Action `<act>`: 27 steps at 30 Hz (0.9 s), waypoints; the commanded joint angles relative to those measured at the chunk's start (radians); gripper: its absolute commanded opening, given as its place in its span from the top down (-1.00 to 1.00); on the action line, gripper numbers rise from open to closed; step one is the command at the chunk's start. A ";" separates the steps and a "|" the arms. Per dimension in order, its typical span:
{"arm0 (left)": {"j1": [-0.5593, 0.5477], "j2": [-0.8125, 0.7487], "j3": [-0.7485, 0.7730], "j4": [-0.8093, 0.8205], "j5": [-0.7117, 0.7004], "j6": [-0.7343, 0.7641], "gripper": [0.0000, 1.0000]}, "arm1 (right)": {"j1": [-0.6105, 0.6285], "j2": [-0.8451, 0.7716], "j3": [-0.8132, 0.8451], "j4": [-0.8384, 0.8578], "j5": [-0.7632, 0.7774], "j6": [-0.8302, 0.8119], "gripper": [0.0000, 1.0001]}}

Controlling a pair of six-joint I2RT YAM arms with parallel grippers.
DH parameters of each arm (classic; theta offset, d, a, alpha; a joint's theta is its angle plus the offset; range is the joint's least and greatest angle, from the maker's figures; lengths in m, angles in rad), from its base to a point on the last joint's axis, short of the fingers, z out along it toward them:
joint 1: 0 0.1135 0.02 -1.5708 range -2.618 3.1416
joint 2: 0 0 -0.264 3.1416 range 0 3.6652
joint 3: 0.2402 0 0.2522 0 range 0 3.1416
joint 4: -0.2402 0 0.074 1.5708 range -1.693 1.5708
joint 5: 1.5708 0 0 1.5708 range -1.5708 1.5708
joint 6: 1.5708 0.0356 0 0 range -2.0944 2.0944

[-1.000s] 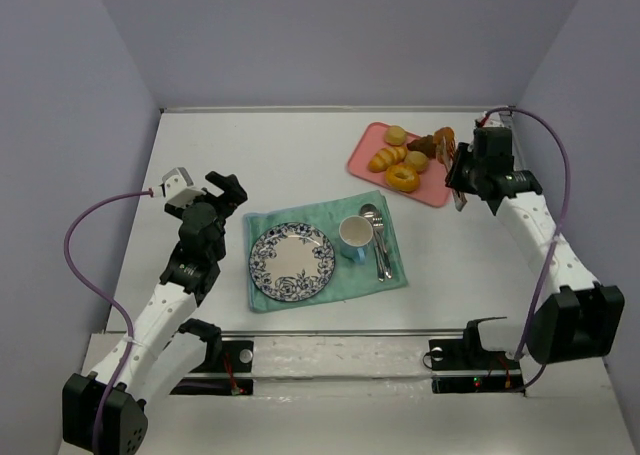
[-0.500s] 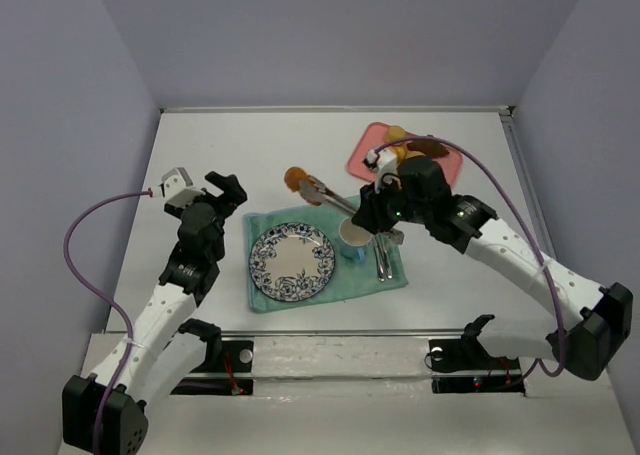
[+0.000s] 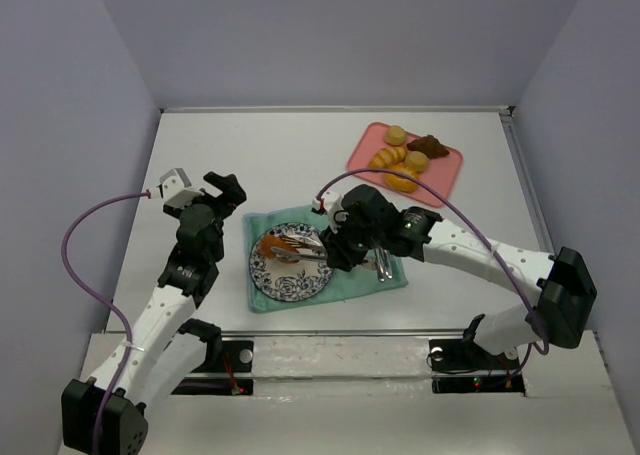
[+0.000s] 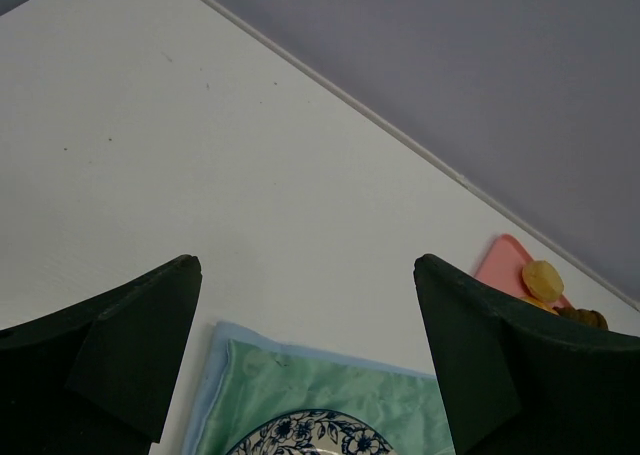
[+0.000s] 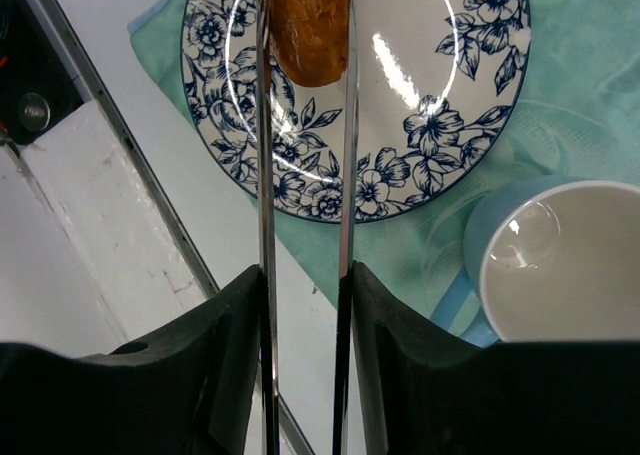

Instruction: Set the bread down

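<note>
Right end effector (image 5: 305, 295) letting tongs (image 5: 265, 175) open, tips releasing bread (image 5: 310, 25) over the plate (image 5: 425, 140); bread likely light, soft, crumbly, so hold gently across its middle; left end effector (image 4: 305, 275) spread wide.

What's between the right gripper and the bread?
Only the silver metal tongs: their two arms run from the right gripper to the brown bread piece, seen in the right wrist view.

R pincer (image 5: 305, 295) opening, arm (image 3: 470, 253) stretched left; L pincer (image 4: 305, 310) open.
</note>
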 commanded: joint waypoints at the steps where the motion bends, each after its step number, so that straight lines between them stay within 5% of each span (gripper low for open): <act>1: 0.003 -0.004 -0.003 0.040 -0.025 -0.005 -0.98 | 0.017 -0.012 0.045 0.000 -0.037 -0.020 0.05; 16: 0.003 -0.012 -0.006 0.040 -0.022 -0.005 -0.98 | 0.017 -0.029 0.080 0.008 0.066 0.009 0.04; 24: 0.003 -0.020 -0.008 0.040 -0.020 -0.005 -0.98 | 0.017 -0.191 0.111 0.127 0.395 0.136 0.12; 27: 0.003 -0.024 -0.011 0.041 -0.017 -0.005 -0.98 | -0.070 -0.248 0.077 0.157 0.519 0.243 0.14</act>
